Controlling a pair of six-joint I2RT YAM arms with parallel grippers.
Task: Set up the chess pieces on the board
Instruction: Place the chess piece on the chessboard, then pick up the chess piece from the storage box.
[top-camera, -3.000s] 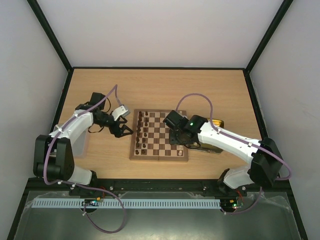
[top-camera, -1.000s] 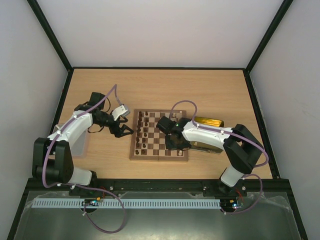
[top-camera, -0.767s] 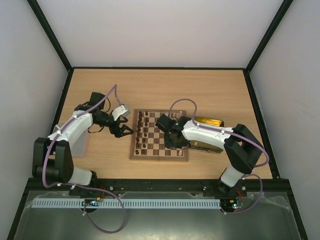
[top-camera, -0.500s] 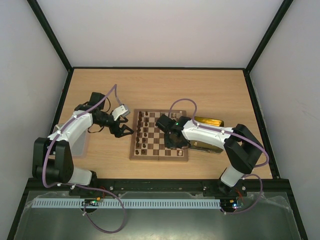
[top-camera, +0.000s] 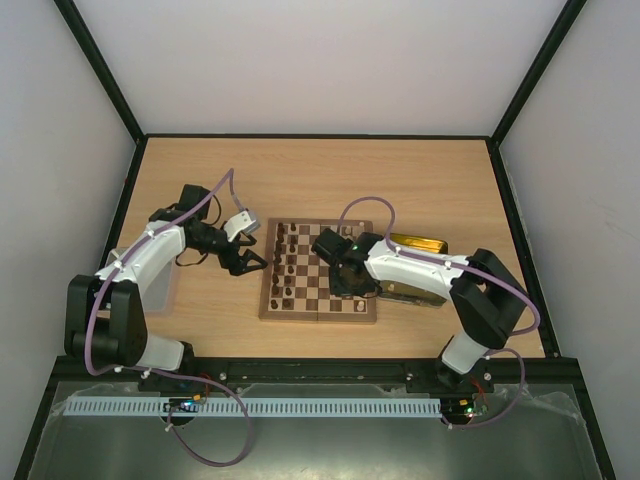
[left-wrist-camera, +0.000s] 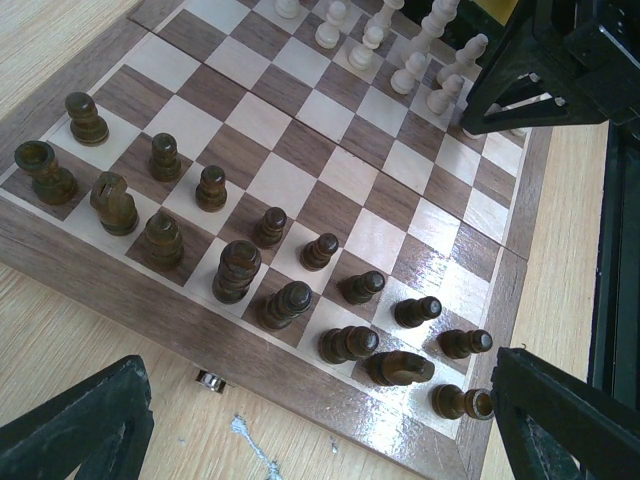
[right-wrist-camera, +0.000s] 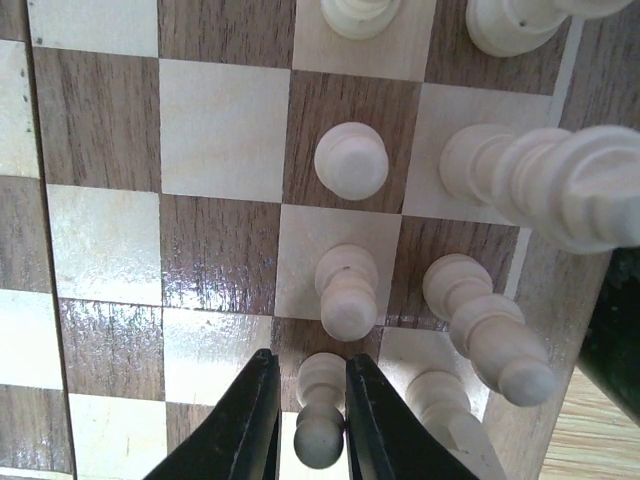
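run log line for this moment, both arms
left end effector: open, empty, beside board | right end effector: part open around cream pawn, over board | dark pieces: two rows on board

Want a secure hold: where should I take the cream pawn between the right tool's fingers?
Pinch the pawn at its neck under the round head, from straight above: it stands upright and cream neighbours could be knocked by a sideways approach.

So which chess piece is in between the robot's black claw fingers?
Find the chessboard in the middle of the table and go to the side where the right claw reaches down. In the line of small round-headed cream pawns there, it is the pawn with a black finger on each side; its neighbours stand free.
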